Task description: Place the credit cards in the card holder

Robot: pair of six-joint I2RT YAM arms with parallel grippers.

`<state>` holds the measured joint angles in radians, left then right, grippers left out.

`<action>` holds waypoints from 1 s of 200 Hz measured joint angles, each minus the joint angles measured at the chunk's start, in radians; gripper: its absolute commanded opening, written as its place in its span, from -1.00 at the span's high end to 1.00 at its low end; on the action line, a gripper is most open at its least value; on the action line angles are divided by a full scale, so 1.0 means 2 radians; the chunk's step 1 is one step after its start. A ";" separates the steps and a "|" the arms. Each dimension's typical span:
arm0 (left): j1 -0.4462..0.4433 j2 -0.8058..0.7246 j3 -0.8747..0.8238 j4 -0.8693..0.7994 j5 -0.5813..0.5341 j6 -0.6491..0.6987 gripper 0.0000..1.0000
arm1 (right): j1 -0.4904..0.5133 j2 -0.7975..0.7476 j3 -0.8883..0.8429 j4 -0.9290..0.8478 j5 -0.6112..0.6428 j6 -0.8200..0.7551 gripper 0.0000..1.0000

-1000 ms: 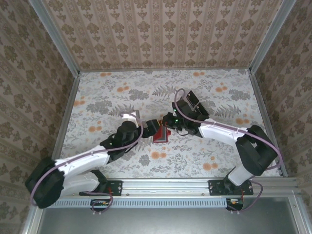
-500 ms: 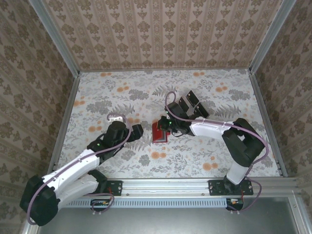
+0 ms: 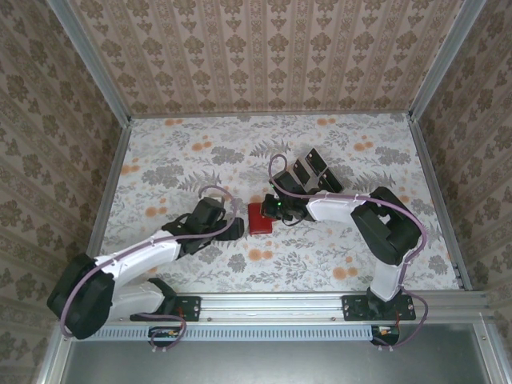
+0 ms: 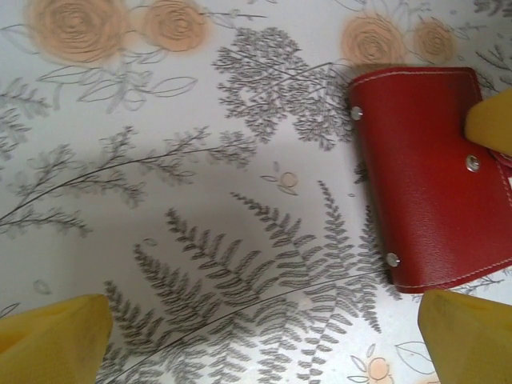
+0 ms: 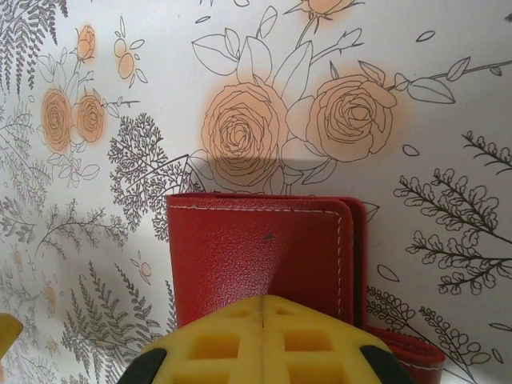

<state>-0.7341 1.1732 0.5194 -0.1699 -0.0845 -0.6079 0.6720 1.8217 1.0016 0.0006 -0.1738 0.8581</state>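
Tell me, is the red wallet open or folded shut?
Folded shut: the card holder lies flat, red outside up, its layers stacked, no pockets showing.

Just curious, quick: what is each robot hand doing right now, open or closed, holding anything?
Left hand: open, holding nothing.
Right hand: closed, empty, tips over the small red leather-like folded wallet.

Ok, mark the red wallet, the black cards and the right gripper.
red wallet [image 5: 256, 248]: right wrist view, middle of cover.
black cards [image 3: 314, 168]: top view, middle of the group.
right gripper [image 5: 264, 308]: right wrist view, between shut fingertips.
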 measured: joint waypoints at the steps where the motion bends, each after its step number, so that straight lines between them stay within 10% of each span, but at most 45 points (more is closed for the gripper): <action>1: 0.000 0.001 0.001 0.000 0.000 0.000 -1.00 | 0.000 0.000 0.000 0.000 0.000 0.000 1.00; 200: -0.051 0.172 0.073 0.047 -0.027 0.026 -1.00 | -0.006 0.003 -0.007 0.013 -0.011 -0.001 0.87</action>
<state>-0.8356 1.5177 0.6659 -0.0750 -0.1394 -0.5560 0.6605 1.8282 0.9874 0.0261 -0.1951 0.8558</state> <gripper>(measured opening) 0.997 0.068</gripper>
